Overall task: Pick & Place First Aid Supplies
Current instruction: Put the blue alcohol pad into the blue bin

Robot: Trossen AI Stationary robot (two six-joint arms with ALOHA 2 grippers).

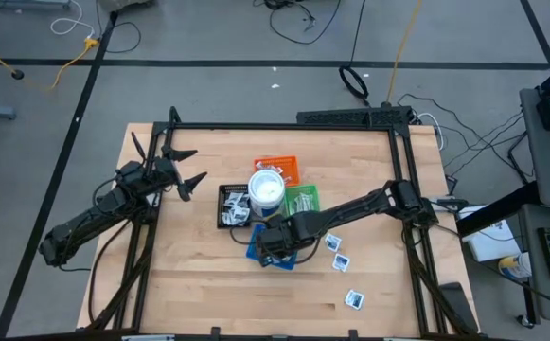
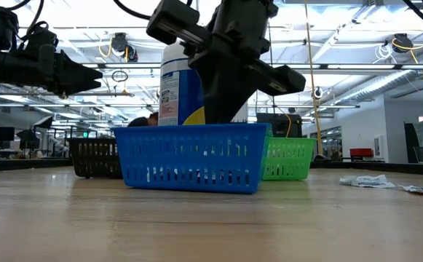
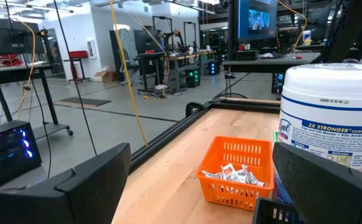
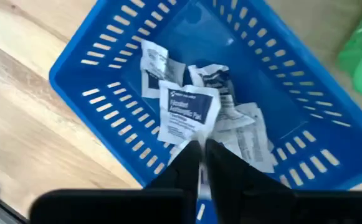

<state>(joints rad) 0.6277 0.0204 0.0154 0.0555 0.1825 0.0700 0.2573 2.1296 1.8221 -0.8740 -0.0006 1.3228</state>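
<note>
Right gripper (image 4: 200,152), fingers nearly together, pinching the lower edge of a white packet (image 4: 187,112) directly above the blue tray (image 4: 87,68). More packets lie inside that tray. Left gripper (image 1: 182,169), fingers spread, waits well apart from the tray.

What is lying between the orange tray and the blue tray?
High view: the white round tub stands between the orange tray and the blue tray.
</note>
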